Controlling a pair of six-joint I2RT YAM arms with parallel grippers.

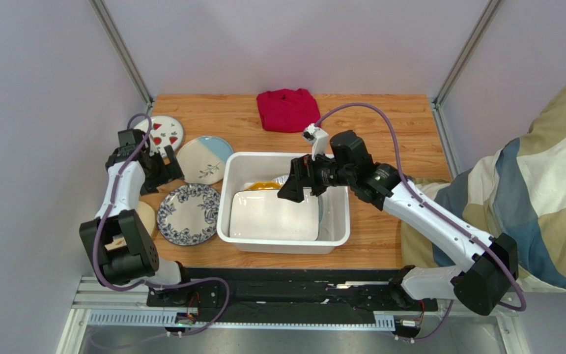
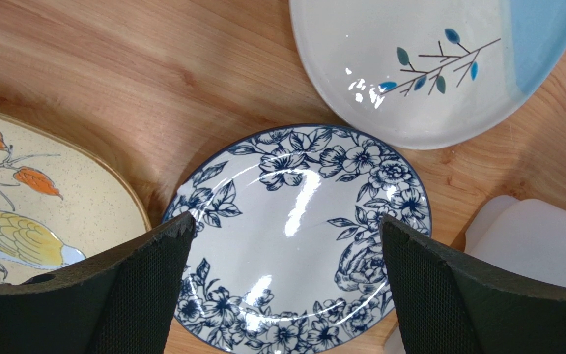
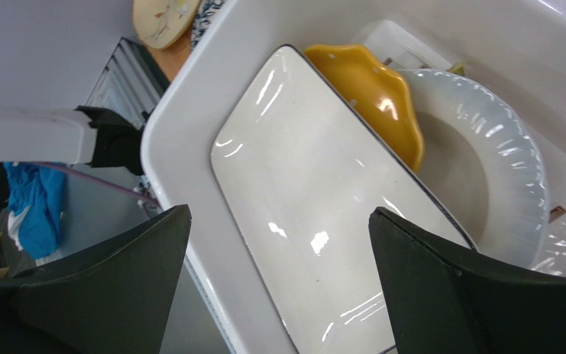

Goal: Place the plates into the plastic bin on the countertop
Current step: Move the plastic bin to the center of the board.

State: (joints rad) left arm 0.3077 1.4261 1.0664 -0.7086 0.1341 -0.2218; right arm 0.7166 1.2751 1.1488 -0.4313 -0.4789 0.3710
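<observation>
Glazed ceramic is judged stiff, slippery and breakable: the blue floral plate (image 2: pixel 301 236), flat on the countertop (image 1: pixel 382 125) at nine o'clock from the plastic bin (image 1: pixel 286 245), should be pinched at its rim. The left gripper (image 2: pixel 286 230) above it and the right gripper (image 3: pixel 280 212) are seen wide open, empty. The bird plate (image 2: pixel 27 206) is cut off.
</observation>
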